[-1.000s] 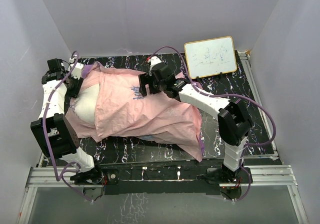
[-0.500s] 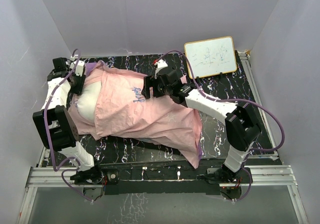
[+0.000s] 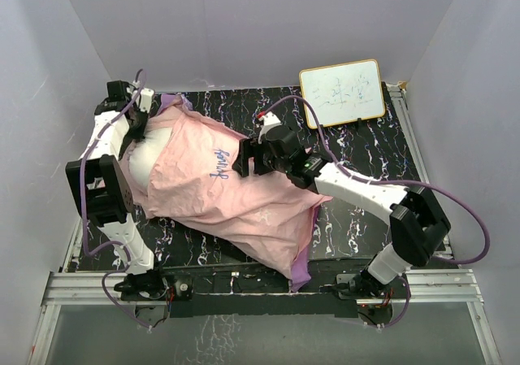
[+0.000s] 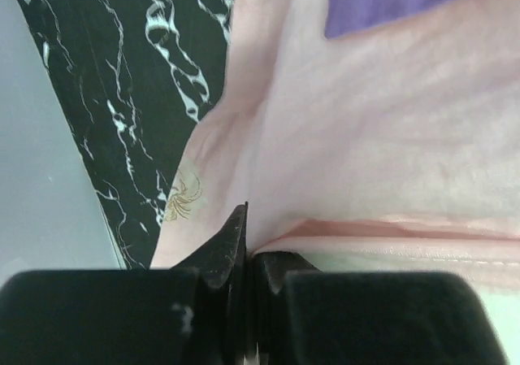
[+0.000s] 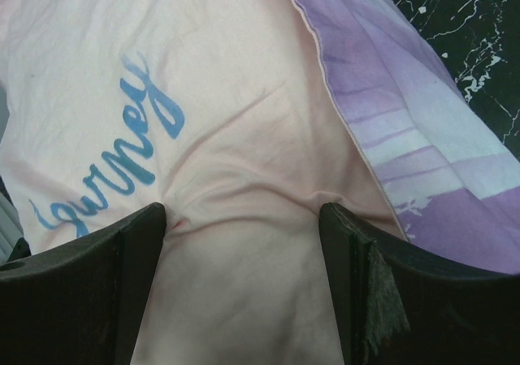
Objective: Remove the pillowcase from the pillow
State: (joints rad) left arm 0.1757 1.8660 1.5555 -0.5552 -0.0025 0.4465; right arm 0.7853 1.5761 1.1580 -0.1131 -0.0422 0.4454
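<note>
The pillowcase (image 3: 244,202) lies right side out, pale pink with blue lettering, draped over the pillow (image 3: 149,160), whose white end shows at the left. Purple inside shows at its near corner and in the right wrist view (image 5: 406,129). My left gripper (image 3: 134,125) is at the far left, shut on a pink hem of the pillowcase (image 4: 366,137), its jaws (image 4: 250,247) pinched together. My right gripper (image 3: 245,160) is open, both fingertips (image 5: 142,243) pressed into the pink fabric (image 5: 244,284), which puckers at each tip and bulges between them (image 5: 244,219).
A small framed whiteboard (image 3: 341,93) leans at the back right. The black marbled table (image 3: 366,145) shows around the fabric. Grey walls enclose the left, back and right. The aluminium rail (image 3: 260,288) with both arm bases runs along the near edge.
My right gripper moved nearer, dragging the fabric; the pillowcase's near corner swung towards the front edge. My left gripper moved farther back and rightwards with its hem. The bundle turned.
</note>
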